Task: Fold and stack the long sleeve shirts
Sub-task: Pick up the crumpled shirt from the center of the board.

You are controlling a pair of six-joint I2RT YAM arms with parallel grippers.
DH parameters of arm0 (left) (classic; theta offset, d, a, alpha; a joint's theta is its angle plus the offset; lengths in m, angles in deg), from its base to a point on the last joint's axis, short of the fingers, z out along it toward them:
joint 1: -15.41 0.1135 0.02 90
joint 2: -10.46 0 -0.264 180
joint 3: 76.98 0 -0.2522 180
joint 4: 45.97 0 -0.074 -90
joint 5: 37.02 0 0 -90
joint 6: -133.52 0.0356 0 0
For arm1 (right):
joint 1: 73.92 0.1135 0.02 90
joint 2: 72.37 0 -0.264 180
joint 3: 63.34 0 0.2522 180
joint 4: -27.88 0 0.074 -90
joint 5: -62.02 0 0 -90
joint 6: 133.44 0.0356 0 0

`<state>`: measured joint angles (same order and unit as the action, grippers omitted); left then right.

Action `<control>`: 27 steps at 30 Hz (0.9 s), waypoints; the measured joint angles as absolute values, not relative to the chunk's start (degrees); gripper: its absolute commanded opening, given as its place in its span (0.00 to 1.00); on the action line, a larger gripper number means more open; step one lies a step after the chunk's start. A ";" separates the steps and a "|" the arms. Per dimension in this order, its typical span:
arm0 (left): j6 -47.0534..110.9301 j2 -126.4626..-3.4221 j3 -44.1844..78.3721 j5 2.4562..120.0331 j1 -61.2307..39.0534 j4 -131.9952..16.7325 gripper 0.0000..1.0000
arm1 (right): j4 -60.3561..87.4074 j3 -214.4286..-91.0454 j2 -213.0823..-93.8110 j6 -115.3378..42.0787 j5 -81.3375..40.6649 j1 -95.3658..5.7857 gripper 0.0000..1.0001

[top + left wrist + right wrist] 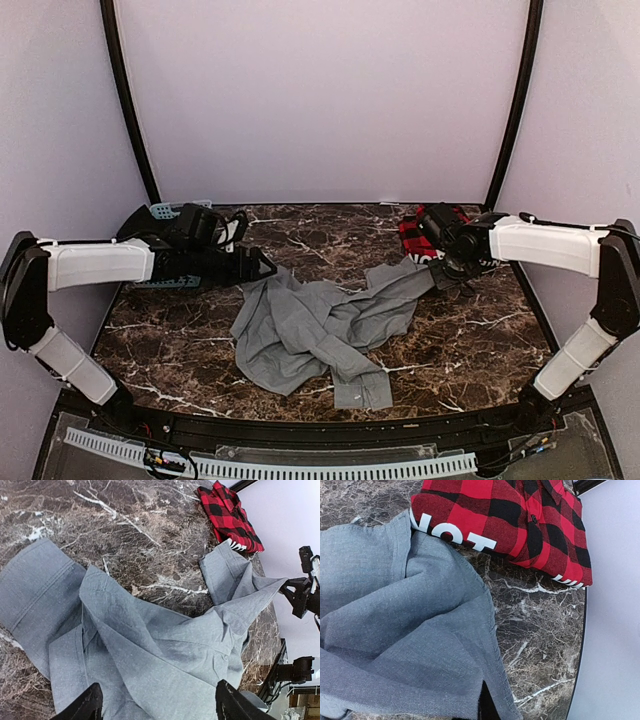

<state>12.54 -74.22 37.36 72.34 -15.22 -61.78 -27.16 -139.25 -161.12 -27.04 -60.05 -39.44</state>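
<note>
- Top external: fixed, high behind the near edge, looks down and forward over the whole marble table (470, 350); widest view.
- Left wrist: low and close over the grey shirt (165, 660), facing across toward the plaid flannel shirt (230, 515) at the far corner.
- Right wrist: closest, angled down where both shirts meet.
- All three share both shirts and the marble.

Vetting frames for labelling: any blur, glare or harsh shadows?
Top external: even light, soft shadow under the grey shirt, no glare on the marble table. Left wrist: weave crisp, left gripper dark, cropped at the bottom. Right wrist: plaid flannel lettering sharp, no blur.
</note>
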 measured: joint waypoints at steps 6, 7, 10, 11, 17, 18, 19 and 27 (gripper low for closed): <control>10.15 -83.47 35.94 73.82 -15.22 -59.16 0.61 | -26.57 -139.25 -161.12 -27.15 -59.46 -39.09 0.00; 9.96 -84.73 35.53 73.93 -15.22 -58.89 0.59 | -26.57 -139.25 -161.12 -27.22 -59.44 -39.07 0.00; 9.65 -88.27 34.59 74.94 -15.22 -57.63 0.45 | -26.48 -139.25 -161.12 -27.28 -59.24 -39.04 0.00; 9.74 -89.35 34.52 75.59 -15.22 -56.73 0.42 | -26.39 -139.25 -161.12 -27.28 -59.22 -39.04 0.00; 9.39 -90.68 33.78 77.74 -15.22 -53.82 0.14 | -26.19 -139.25 -161.12 -27.28 -58.92 -39.04 0.00; 9.76 -90.68 33.47 77.98 -15.22 -53.60 0.10 | -26.22 -139.25 -161.12 -27.28 -58.89 -39.04 0.00; 9.43 -90.68 33.28 78.13 -15.22 -53.36 0.03 | -26.22 -139.25 -161.12 -27.28 -58.92 -39.04 0.00; 12.78 -86.92 31.66 79.22 -14.24 -54.24 0.00 | -26.65 -139.34 -157.99 -27.32 -60.07 -39.04 0.00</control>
